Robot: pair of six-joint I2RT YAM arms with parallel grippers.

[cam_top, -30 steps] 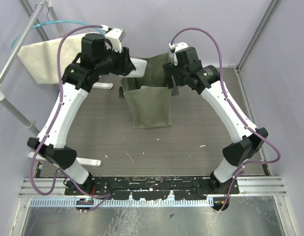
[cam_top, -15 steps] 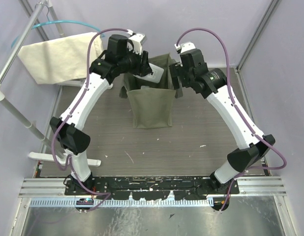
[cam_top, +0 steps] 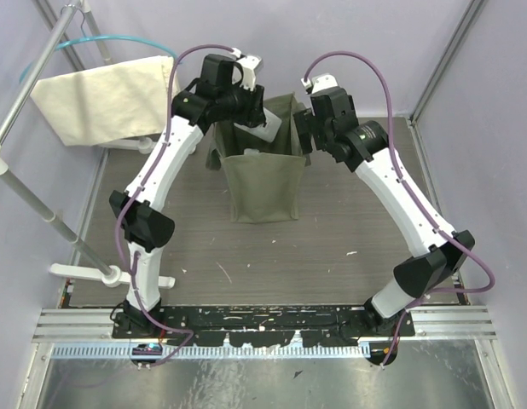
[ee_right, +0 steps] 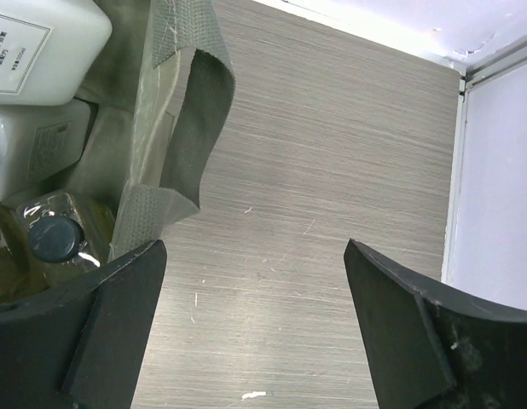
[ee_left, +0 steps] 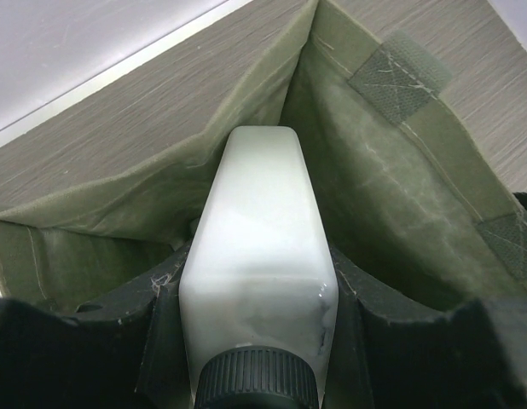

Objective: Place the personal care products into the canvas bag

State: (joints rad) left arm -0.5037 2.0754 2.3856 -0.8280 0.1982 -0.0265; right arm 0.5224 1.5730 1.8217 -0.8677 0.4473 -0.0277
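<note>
**Top external.** Step in hand, as judged: delivery of a white bottle (cam_top: 268, 130).
- The left gripper (cam_top: 254, 120) is clamped on it.
- The open mouth of the canvas bag (cam_top: 262, 183) is directly beneath that gripper.
- The right gripper (cam_top: 304, 141) is at the bag's right rim; its opening is unreadable here.

**Left wrist.**
- The white bottle (ee_left: 259, 247) is pinched between both fingers (ee_left: 161, 341).
- Its dark cap (ee_left: 259, 382) is toward the wrist and its base points ahead into the bag's olive interior (ee_left: 391, 196).
- Next move, as judged: lower slightly and release, keeping clear of the fabric walls.

**Right wrist.**
- The right gripper (ee_right: 255, 332) is spread wide and grips nothing. Bare table (ee_right: 332, 170) shows between its fingers.
- Left of it is the bag handle (ee_right: 199, 111).
- Further left, inside the bag, are a second white bottle (ee_right: 33, 145) and a dark-capped clear bottle (ee_right: 55, 239).
</note>
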